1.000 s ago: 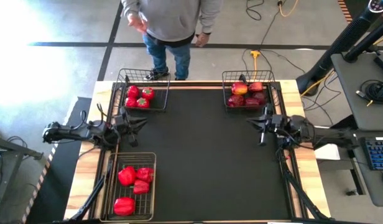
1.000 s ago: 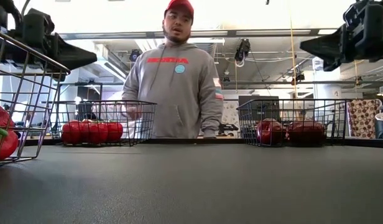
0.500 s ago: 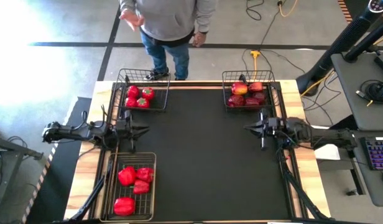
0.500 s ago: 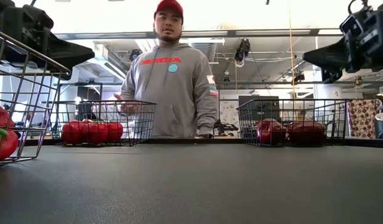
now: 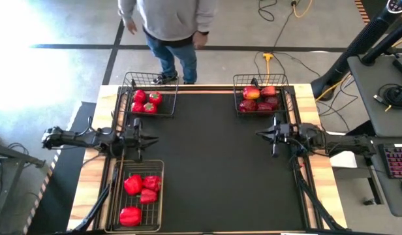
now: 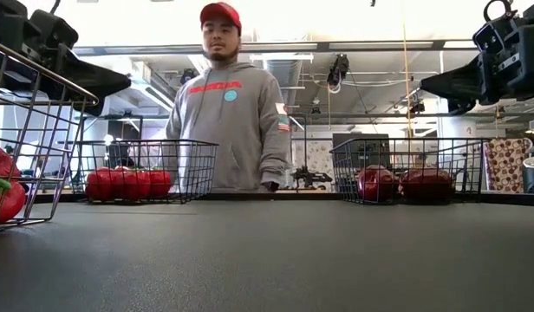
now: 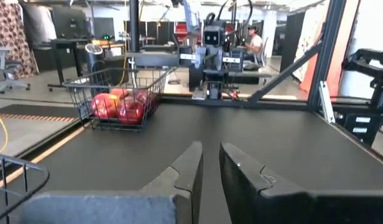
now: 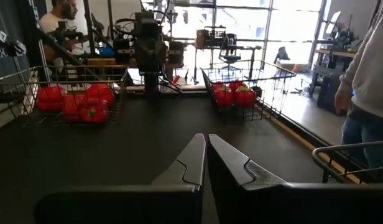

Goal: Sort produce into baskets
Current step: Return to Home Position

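The produce lies sorted in three black wire baskets. Tomatoes (image 5: 147,101) fill the far-left basket (image 5: 130,88), apples (image 5: 260,99) the far-right basket (image 5: 279,81), and peppers (image 5: 139,192) the long near-left basket (image 5: 158,215). My left gripper (image 5: 152,138) hovers slightly open at the mat's left edge, between the two left baskets, pointing level toward the right. My right gripper (image 5: 260,134) hovers shut at the right edge, just near of the apple basket, pointing level toward the left. Its own view shows its fingers (image 8: 206,149) closed with nothing in them; my left fingers (image 7: 210,165) likewise hold nothing.
The black mat (image 5: 214,163) between the two grippers carries nothing. A person in a grey hoodie (image 5: 168,19) stands just beyond the table's far edge, behind the tomato basket. In the low view both grippers (image 6: 111,84) (image 6: 432,84) hang well above the mat.
My left gripper has swung its fingertips toward the table's near edge and now points straight across toward the right. My right gripper has tipped down a little and points level. The right is shut, the left slightly open. The person beyond the far edge has stepped toward the left.
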`<state>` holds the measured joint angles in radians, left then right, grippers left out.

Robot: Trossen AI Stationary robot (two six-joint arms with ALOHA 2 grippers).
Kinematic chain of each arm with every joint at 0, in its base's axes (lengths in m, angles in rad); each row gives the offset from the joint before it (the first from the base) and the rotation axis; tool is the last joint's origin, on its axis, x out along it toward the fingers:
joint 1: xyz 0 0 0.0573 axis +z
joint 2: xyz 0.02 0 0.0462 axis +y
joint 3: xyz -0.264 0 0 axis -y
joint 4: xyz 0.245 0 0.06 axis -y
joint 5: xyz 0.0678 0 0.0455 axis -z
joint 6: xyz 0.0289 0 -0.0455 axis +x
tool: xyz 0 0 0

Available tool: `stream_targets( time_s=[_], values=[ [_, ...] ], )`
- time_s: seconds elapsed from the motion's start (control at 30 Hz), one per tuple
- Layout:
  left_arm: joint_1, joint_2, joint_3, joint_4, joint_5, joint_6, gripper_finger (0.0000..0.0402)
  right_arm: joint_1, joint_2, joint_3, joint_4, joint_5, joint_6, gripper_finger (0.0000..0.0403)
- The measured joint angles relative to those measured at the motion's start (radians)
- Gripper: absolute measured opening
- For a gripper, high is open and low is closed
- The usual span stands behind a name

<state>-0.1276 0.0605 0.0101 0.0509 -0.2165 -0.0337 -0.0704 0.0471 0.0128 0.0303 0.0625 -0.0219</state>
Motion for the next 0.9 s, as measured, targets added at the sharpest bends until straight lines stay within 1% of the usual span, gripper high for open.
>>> stream_targets(
  time_s=[0.33,0.9],
  values=[
    [0.0,0.073,0.018,-0.004,-0.001,-0.002,0.0038,0.0,0.0,0.0,0.001,0.0,0.052,0.0013],
    [0.0,0.129,0.025,0.008,-0.001,-0.002,0.0038,0.0,0.0,-0.001,0.001,0.0,0.048,0.0013]
  ],
)
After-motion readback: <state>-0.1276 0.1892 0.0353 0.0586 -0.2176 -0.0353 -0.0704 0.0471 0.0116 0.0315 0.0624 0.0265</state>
